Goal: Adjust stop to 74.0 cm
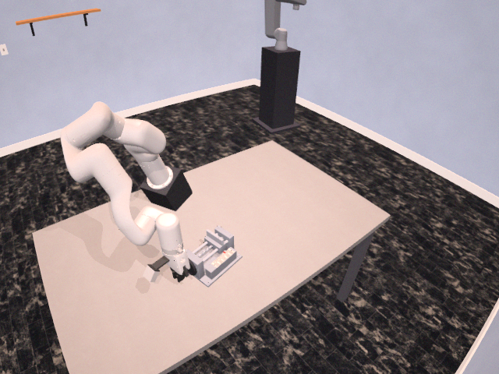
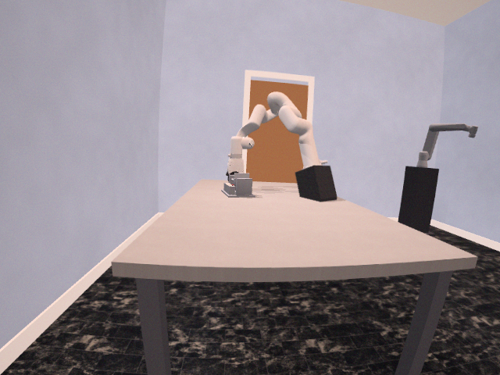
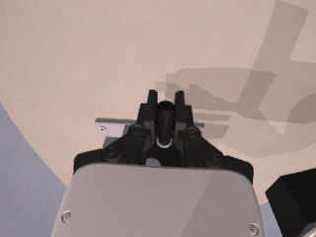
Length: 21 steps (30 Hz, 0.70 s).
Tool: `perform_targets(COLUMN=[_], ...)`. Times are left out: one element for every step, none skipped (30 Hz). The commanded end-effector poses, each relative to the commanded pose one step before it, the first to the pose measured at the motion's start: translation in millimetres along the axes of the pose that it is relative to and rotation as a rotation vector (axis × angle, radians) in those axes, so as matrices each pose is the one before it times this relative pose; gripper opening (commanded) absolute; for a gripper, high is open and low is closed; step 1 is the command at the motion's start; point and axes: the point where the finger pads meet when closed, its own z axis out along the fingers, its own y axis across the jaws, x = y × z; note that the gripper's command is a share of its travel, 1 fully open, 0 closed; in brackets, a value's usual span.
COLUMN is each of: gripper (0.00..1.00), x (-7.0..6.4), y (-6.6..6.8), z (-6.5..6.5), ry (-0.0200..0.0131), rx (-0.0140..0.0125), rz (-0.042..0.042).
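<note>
Pincer: my pincer [image 1: 178,276] [image 2: 231,175] [image 3: 166,102] is drawn in to a narrow gap, its two fingers closed on the dark handle [image 3: 165,120] that stands between them
Handwheel: the black handwheel [image 1: 193,268] [image 3: 174,157] is at the end of the grey fixture [image 1: 221,261] [image 2: 244,187] [image 3: 110,129] nearest me; in the top view it lies at about 3 o'clock from my fingertips, and much of it is hidden behind them
Fixture: in the top view it sits on the table [image 1: 290,209] [image 2: 282,230] [image 3: 59,54], at about 2 o'clock from my fingertips and 5 o'clock from my black base block [image 1: 167,199] [image 2: 316,183] [image 3: 293,197]
Stop: I take the upright grey block [image 1: 217,240] across the rods for it, towards the fixture's 1 o'clock end in the top view
Setting: a small red mark [image 1: 224,252] shows by the pale scale [image 1: 219,259]; the figures are too small for me to read, so I cannot tell whether it stands at 74.0 cm
Release: I have not let go of the handle
Beside me: a dark slanting bar [image 1: 159,263] with a pale block [image 1: 150,274] at its end shows at about 10 o'clock from my fingertips in the top view
</note>
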Motion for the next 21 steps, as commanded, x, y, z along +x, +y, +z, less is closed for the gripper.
perform_targets(gripper=[0.06,0.06,0.06,0.06,0.06,0.06,0.06,0.06,0.06,0.06,0.06,0.06,0.06,0.06,0.06,0.06,0.06,0.06,0.06,0.06,0.06], x=[0.17,0.0,0.0,-0.01,0.0,0.0,0.0,0.0,0.0,0.0,0.0,0.0,-0.01,0.0,0.0,0.01,0.0,0.0,-0.01,0.01,0.0], y=[6.12,1.96,1.71,1.72,1.34,1.32,1.26,0.96,0.97,0.89,0.59,0.6,0.61,0.0,0.0,0.28,0.26,0.26,0.27,0.02,0.01], z=[-3.53,-1.32,-1.42,-1.39,-1.56,-1.54,-1.54,-1.67,-1.63,-1.61,-1.62,-1.58,-1.55,0.0,0.0,-1.44,-1.41,-1.38,-1.35,-1.28,-1.26], ry=[0.00094,-0.00001,-0.00002,0.00002,-0.00003,0.0,0.00002,-0.00004,0.00001,0.00002,-0.00003,0.0,0.00004,0.0,0.0,-0.00002,-0.00001,0.00001,0.00003,-0.00002,-0.00001], rx=[0.00097,0.0,0.00003,-0.00002,0.00003,0.0,-0.00002,0.00003,-0.00001,-0.00002,0.00003,0.0,-0.00003,0.0,0.0,0.00002,0.00001,-0.00001,-0.00002,0.00002,0.00001], rz=[-0.00054,0.0,-0.00001,0.0,0.0,0.0,0.0,0.0,0.0,0.0,0.00001,0.0,-0.00001,0.0,0.0,0.00001,0.0,0.0,-0.00001,0.00001,0.00001])
